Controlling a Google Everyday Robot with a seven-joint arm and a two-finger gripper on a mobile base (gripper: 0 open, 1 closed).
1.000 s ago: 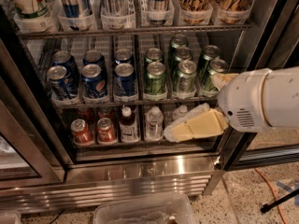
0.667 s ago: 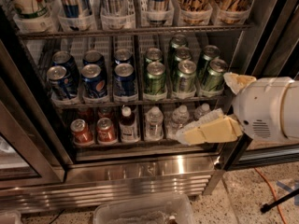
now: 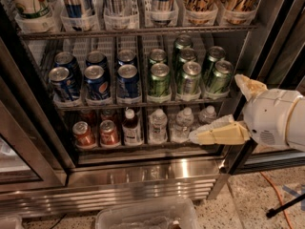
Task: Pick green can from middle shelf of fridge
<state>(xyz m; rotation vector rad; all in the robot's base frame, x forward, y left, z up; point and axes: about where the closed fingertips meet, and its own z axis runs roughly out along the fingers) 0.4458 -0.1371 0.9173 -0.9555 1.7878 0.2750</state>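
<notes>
The fridge point(image 3: 143, 175) stands open in front of me. Its middle shelf point(image 3: 95, 103) holds short blue cans on the left and several green cans on the right. The front green cans are at the centre point(image 3: 159, 80), right of it point(image 3: 189, 78) and far right point(image 3: 219, 76). My gripper point(image 3: 215, 108) reaches in from the right on a white arm, just outside the shelf's right end. It is open and empty. One cream finger point(image 3: 219, 133) points left below the shelf, in front of the water bottles. The other finger point(image 3: 250, 86) sits beside the rightmost green can.
Blue cans point(image 3: 97, 82) fill the shelf's left lanes. The top rack holds tall cans point(image 3: 116, 1). The bottom rack holds red cans point(image 3: 85, 133) and small bottles point(image 3: 157, 125). The dark door frame point(image 3: 33, 128) stands at the left. A clear plastic bin point(image 3: 147, 216) and an orange cable point(image 3: 276, 194) lie on the floor.
My gripper has drawn back to the right, away from the green cans, with its fingers still spread. The cans have not moved.
</notes>
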